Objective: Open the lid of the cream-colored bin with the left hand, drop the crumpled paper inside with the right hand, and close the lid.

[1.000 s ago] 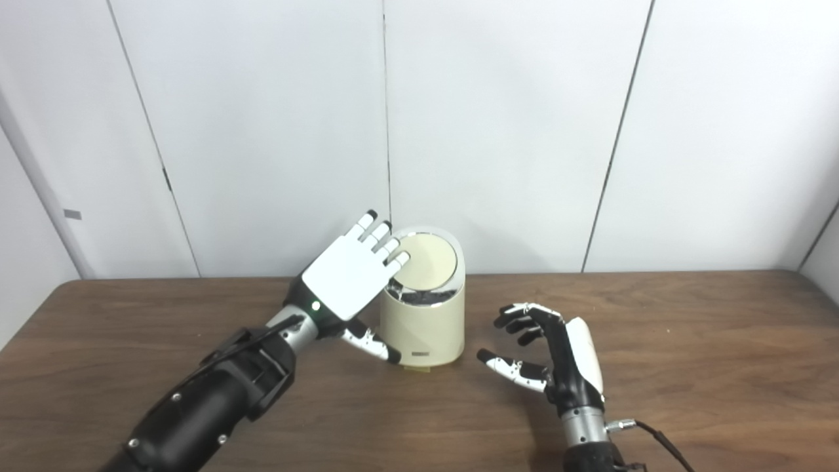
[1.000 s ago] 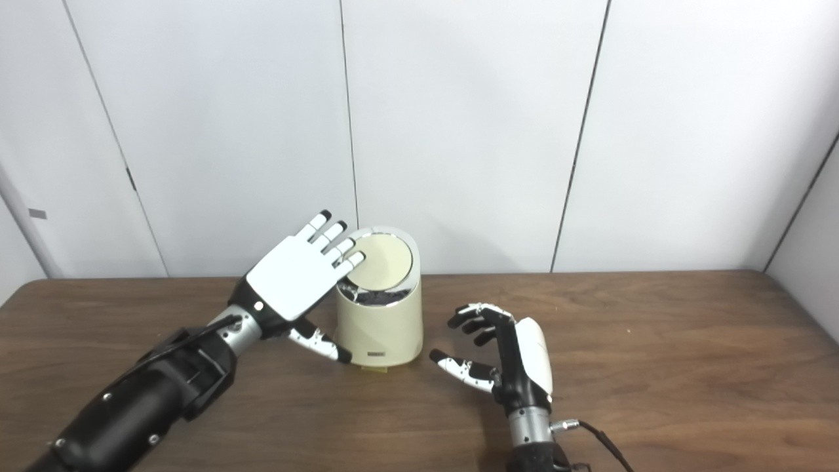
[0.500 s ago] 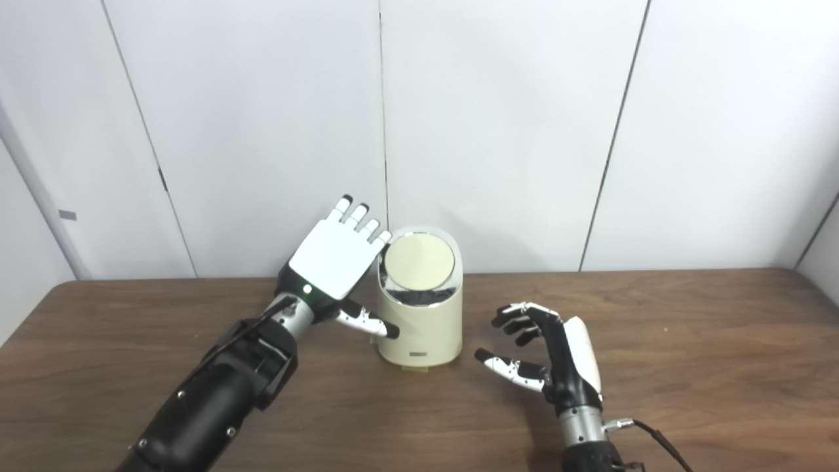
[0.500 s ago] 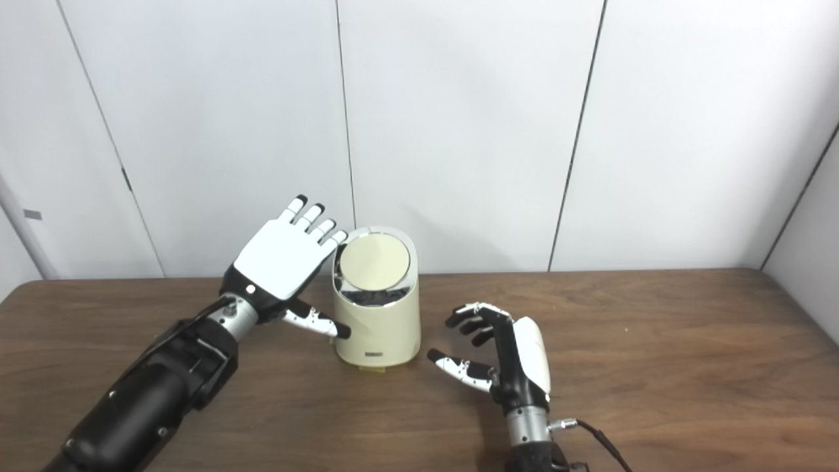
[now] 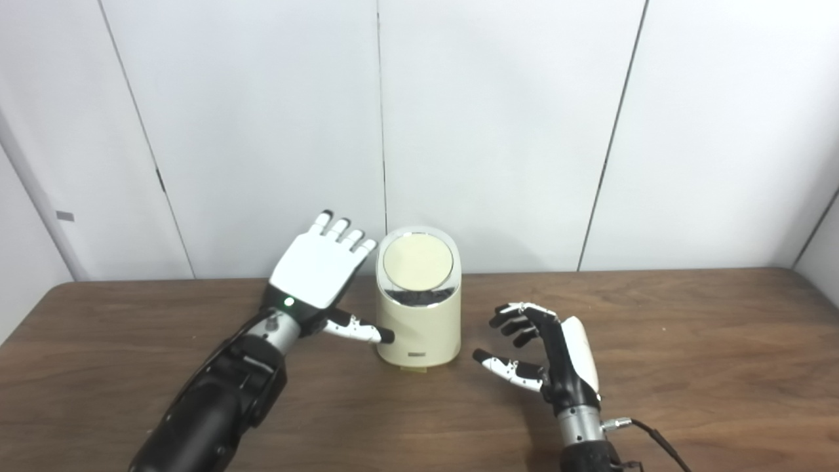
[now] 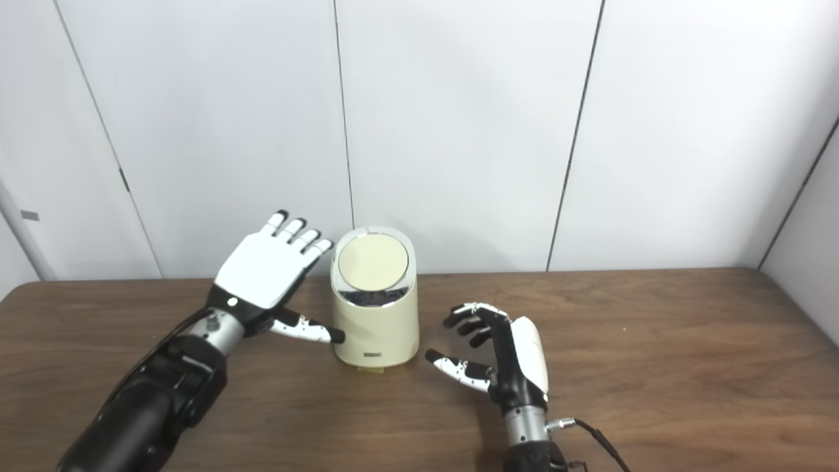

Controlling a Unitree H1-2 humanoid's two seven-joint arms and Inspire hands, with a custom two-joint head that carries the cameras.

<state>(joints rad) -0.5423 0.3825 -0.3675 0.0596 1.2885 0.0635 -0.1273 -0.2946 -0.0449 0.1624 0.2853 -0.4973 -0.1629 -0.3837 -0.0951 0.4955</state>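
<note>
Wall [image 5: 498, 131]: white panels with dark vertical seams, fills the upper half behind everything.

Surface [image 5: 688, 341]: dark wood-grain, spans the full width, back edge meets the wall.

Left arm [image 5: 216, 406]: black forearm, comes in from the bottom left, angled up toward the bin.

Cream-colored bin [image 5: 419, 321]: upright, near the back of the surface and slightly left of centre. Small dark label low on the front. A small yellowish tab pokes out under the front base.

Lid [image 5: 417, 261]: round cream disc in a chrome ring, tilted toward the camera, seated flush in the ring. A dark band shows just below its front edge. Crumpled paper not visible anywhere; can't tell from these views whether it's inside.

Left hand [image 5: 319, 270]: just left of the bin, white back facing the camera, fingers [image 5: 341, 229] straight, spread, pointing up and back. Holds nothing. Fingertips are level with the lid's rim and just beside it; contact unclear. Thumb [image 5: 357, 328] sticks out to the right, tip at the bin's left wall, touching or nearly so. Green LED lit at the wrist.

Right hand [image 6: 505, 357]: held well above the surface, right of the bin and clear of it. Palm turned left toward the bin, fingers loosely curled and apart, thumb out low. Empty.

Cable [image 5: 655, 440]: thin, black, runs off the right wrist to the bottom edge.
</note>
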